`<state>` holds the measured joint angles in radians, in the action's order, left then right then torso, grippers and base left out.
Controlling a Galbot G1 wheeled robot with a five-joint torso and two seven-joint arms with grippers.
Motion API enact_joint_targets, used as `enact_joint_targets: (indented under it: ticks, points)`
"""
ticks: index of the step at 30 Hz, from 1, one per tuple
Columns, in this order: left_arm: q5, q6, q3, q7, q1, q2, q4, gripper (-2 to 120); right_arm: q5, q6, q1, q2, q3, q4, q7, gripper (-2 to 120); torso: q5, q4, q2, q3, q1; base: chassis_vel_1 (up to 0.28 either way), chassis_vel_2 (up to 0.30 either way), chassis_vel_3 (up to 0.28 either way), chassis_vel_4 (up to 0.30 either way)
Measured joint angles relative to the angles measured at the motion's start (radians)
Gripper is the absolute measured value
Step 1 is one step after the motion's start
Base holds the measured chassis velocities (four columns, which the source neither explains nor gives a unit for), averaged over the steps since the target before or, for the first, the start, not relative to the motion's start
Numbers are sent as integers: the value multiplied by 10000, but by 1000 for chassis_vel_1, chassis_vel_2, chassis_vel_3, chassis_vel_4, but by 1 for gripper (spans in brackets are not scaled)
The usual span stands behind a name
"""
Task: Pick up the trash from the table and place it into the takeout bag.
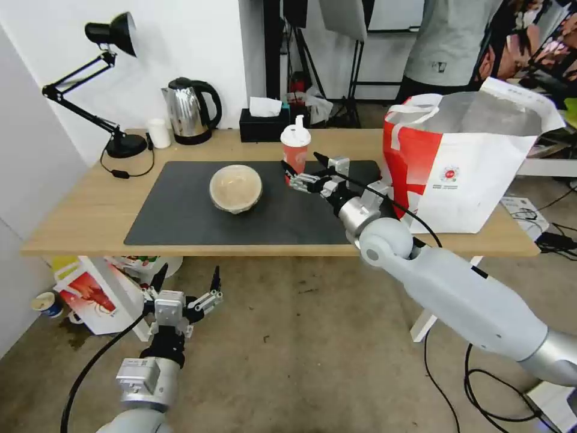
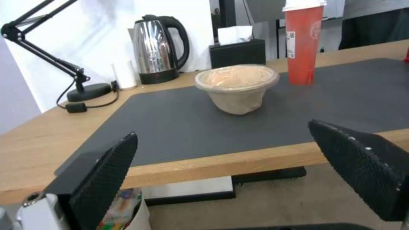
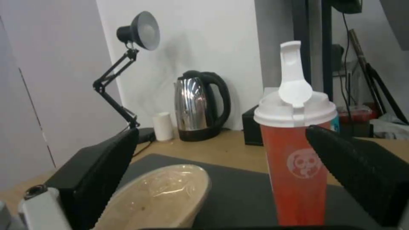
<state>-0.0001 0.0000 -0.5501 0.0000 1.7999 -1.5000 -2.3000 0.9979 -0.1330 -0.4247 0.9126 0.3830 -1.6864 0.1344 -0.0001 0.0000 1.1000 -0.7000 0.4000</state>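
Observation:
On the table (image 1: 78, 216), a beige clear-lidded bowl (image 1: 235, 188) sits mid-mat, and a red drink cup (image 1: 296, 150) with a white spouted lid stands upright just right of it. My right gripper (image 1: 300, 161) is open at the cup's side. In the right wrist view the cup (image 3: 294, 166) stands between the spread fingers, close to one pad (image 3: 358, 169), with the bowl (image 3: 158, 195) farther off. The takeout bag (image 1: 463, 174) stands open at the table's right end. My left gripper (image 1: 190, 272) is open in front of the table's front edge, facing the bowl (image 2: 236, 86) and cup (image 2: 301, 41).
Along the table's back edge stand a black desk lamp (image 1: 117, 141), a small white cup (image 1: 159, 132), a steel kettle (image 1: 189, 111) and a black tissue box (image 1: 263, 123). A smaller red-and-white bag (image 1: 96, 294) sits on the floor under the left end. Cables trail on the floor at right.

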Motion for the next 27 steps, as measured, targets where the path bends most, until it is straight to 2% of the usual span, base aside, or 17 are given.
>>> enact_joint_targets:
  ticks: [14,27]
  points:
    - [0,0,0,0,0,0,0,100,-292,59,200,170,243,490,160,100,1,-1,0,0,0,0,0,0,0]
    - [0,0,0,0,0,0,0,100,-591,283,178,113,70,621,783,100,0,-1,0,2,0,0,0,0,0]
